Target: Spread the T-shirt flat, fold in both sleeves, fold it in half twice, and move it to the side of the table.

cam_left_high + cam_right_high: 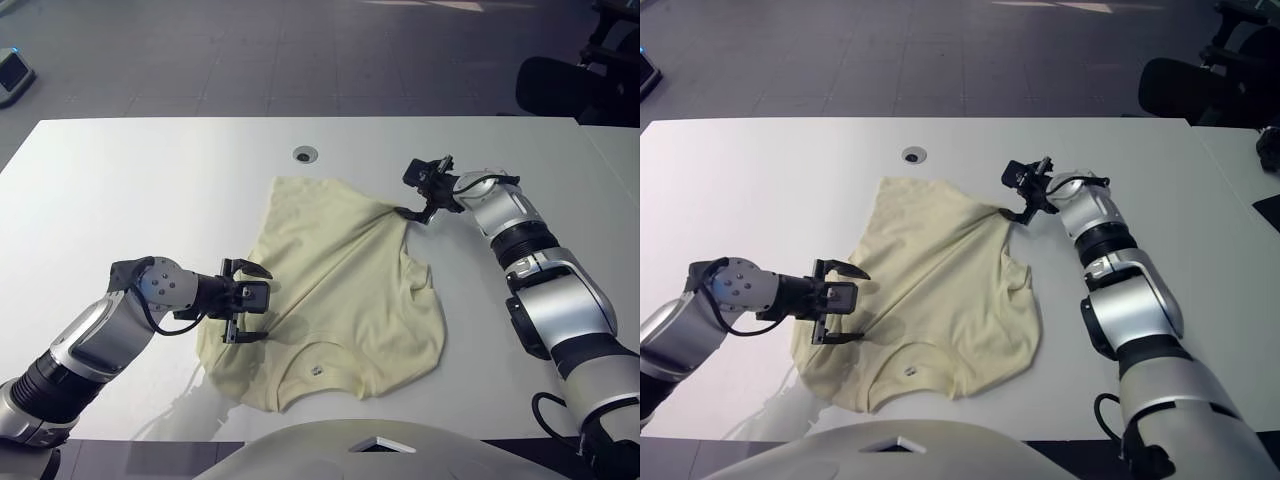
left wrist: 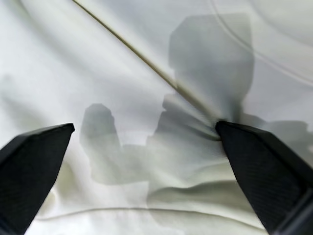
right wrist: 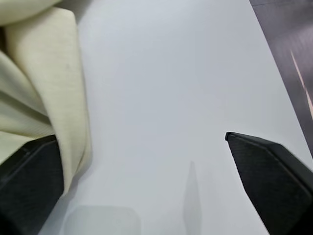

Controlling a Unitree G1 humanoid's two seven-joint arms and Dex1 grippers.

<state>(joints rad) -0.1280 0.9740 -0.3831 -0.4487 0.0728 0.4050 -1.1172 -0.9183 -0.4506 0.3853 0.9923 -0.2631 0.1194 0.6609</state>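
- Left eye view: the shirt (image 1: 340,290) lies rumpled mid-surface (image 1: 150,180), neck toward the robot. Judged from this, spreading is unfinished. The sleeve folds, both halvings and the move aside all remain. The left hand (image 1: 258,302) hovers released over the shirt's left edge.
- Right eye view: the right hand (image 1: 1025,192) sits at the shirt's far right corner, where the cloth is drawn into a taut ridge. The fabric is a soft, pale yellow knit, creased throughout and bunched at that corner.
- Left wrist view: the fingers (image 2: 34,171) stand wide apart, matte black and wedge-shaped, above wrinkled cloth crossed by a seam line.
- Right wrist view: the fingers (image 3: 274,181) are spread. A fold of cloth lies against one of them and is not pinched between them. The surface is smooth and white.
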